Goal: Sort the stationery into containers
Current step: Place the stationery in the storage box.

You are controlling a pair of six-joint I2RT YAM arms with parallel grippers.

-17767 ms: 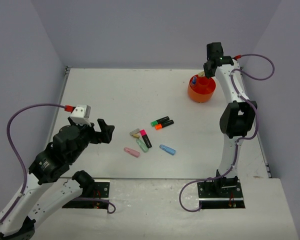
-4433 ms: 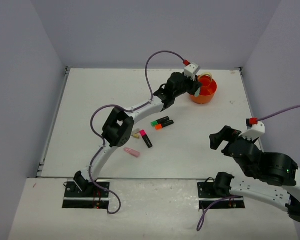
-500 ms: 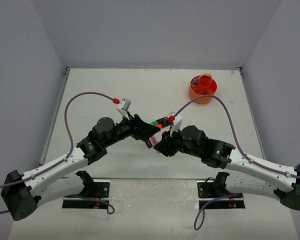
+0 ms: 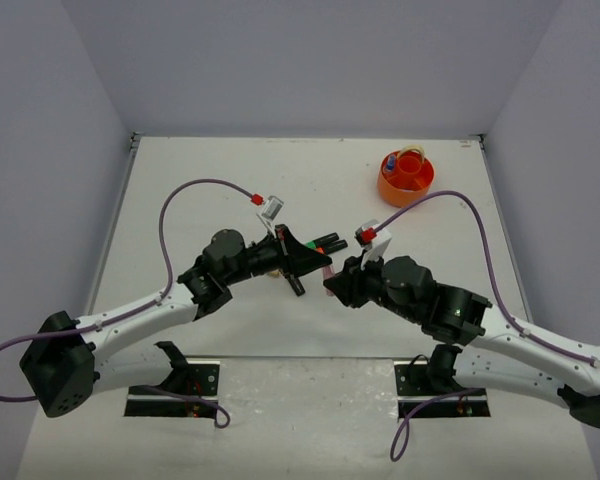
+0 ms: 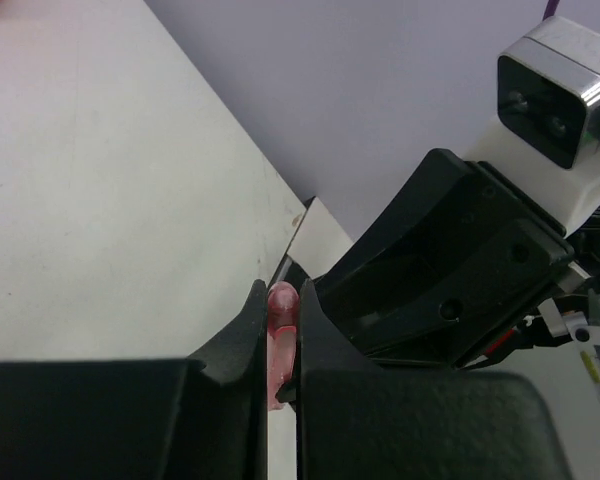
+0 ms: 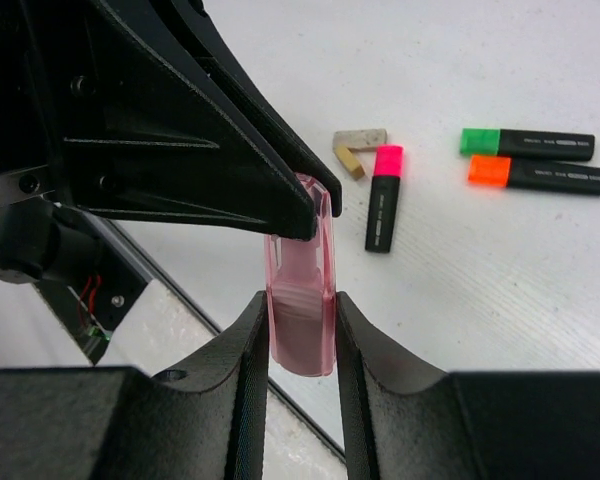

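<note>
A translucent pink eraser (image 6: 302, 290) hangs in the air between both arms, above the middle of the table. My right gripper (image 6: 300, 305) is shut on its lower half. My left gripper (image 5: 278, 295) is shut on its other end (image 5: 280, 325), and its black fingers (image 6: 230, 180) come in from the upper left of the right wrist view. From above, the two grippers meet tip to tip, left (image 4: 320, 262) and right (image 4: 336, 282). On the table lie a pink-capped highlighter (image 6: 384, 198), a green-capped one (image 6: 525, 143), an orange-capped one (image 6: 537, 176) and two small tan blocks. The orange tub (image 4: 405, 178) stands at the far right.
The tub holds a few small items, one of them blue. The white table (image 4: 210, 180) is walled on three sides. Its near edge, with a dark strip (image 6: 165, 285), runs between the grippers and the arm bases. Purple cables loop off both wrists.
My left gripper has closed on the free end of the pink eraser that the right gripper holds. Both grippers have shifted a little to the right.
</note>
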